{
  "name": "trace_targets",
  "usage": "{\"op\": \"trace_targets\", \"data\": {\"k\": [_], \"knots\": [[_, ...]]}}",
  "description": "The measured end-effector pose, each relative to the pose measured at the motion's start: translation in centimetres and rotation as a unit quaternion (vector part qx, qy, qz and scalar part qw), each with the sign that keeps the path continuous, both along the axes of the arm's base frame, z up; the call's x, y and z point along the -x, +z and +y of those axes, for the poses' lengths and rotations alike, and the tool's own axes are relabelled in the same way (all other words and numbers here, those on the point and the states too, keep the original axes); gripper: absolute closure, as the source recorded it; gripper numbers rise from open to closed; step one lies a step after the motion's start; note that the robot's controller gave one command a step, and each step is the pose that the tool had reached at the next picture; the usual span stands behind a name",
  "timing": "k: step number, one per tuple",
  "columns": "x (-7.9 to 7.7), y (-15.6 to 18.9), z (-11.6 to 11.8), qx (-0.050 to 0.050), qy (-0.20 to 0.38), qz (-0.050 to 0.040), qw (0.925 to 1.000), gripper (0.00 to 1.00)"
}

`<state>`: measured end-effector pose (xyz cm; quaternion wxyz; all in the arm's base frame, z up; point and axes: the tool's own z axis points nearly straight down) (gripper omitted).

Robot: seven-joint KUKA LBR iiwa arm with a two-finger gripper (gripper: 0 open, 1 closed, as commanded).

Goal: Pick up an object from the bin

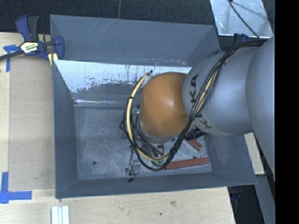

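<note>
My gripper hangs low over the middle of the bin, near the front wall. An orange cover and loops of cable hide most of it, so only part of its dark body shows. A long reddish-brown flat bar lies on the bin floor just to its right, along the front wall. A shorter reddish piece lies a little behind that bar, partly under the arm. I see nothing held by the gripper.
The big grey arm comes in from the right and covers the bin's right half; what lies under it is hidden. A tiny dark speck sits on the floor at the left. Only the sloped front wall stands close to the gripper.
</note>
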<state>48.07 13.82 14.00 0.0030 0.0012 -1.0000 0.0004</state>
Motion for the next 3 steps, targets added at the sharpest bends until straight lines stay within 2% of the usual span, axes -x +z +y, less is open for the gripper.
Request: {"op": "trace_targets", "data": {"k": [1,2,3], "knots": [[-5.5,-6.4,-8.9,0.000,0.138,-0.0043,0.9904,0.00],[-7.2,-1.3,-16.8,0.001,0.127,-0.0074,0.9919,0.00],[-11.4,-6.9,-20.2,-0.001,0.167,-0.0062,0.9859,0.00]]}}
